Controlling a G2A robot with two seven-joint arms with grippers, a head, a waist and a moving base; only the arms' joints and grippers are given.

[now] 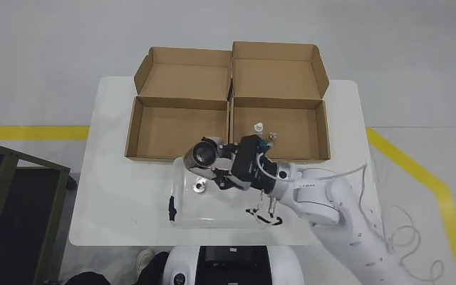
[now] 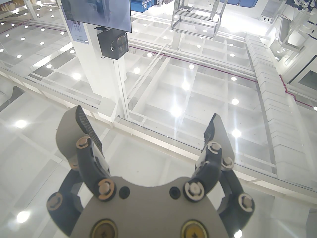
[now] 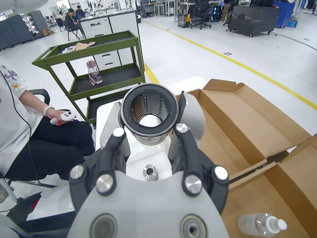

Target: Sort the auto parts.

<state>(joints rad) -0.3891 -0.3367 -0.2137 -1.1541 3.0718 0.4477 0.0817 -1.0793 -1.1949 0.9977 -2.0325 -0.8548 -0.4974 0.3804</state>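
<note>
Top view: the right gripper [image 1: 206, 155] clamps a bearing [image 1: 201, 150] in its fingers above the near wall of the left box [image 1: 142, 135], at the far edge of a clear tray [image 1: 228, 214] on the counter [image 1: 107, 178], with a bushing [image 1: 200, 187] in the tray just nearer. Left wrist view: the left gripper [image 2: 147, 125] points at the ceiling, fingers spread and empty. Right wrist view: the bearing's open bore faces the camera between the gripping fingers, above the bushing, and a bottle [image 3: 260, 223] lies in the right box [image 3: 292, 174].
</note>
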